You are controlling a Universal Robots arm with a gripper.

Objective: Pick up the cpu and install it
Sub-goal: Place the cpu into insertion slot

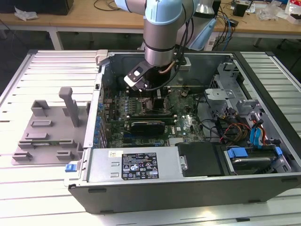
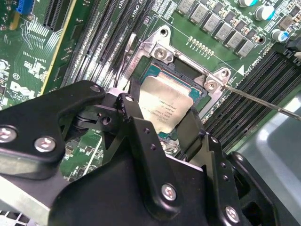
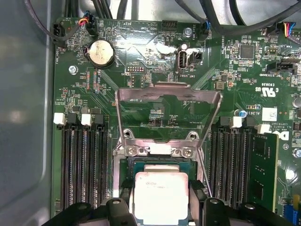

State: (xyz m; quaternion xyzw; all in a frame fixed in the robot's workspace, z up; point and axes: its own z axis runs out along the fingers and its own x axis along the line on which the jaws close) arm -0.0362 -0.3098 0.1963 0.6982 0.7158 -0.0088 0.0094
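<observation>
One arm [image 1: 162,33] reaches down into one open case [image 1: 188,186] that lies on the table [image 1: 47,61]. The case covers the table's middle and the stretch toward the edge at the exterior view's right. One grey tray [image 1: 42,136] sits just beside the case, near the table's edge at the exterior view's left, well apart from the arm. In that view the arm's wrist hangs over the part of the case nearer the table's far edge.

One cpu [image 2: 167,106] [image 3: 161,197] shows in both wrist views, silver top upward, directly over the one socket [image 2: 153,73] on the green board [image 3: 155,66]. The jaws are closed on it, one pressing against each of two opposite edges, with the other two edges free. The cpu lies within the socket's outline, level or nearly so. Whether it is fully seated cannot be told.

One metal plate [image 3: 169,89] stands swung open past the socket, hinged at the socket's edge, where two screws [image 3: 133,150] show. One thin lever [image 2: 256,100] sticks out beside the socket, free of the plate. Two banks of slots [image 3: 84,165] flank the socket, one on each side. One round battery [image 3: 101,52] sits on the board beyond the plate, well apart from the cpu.
</observation>
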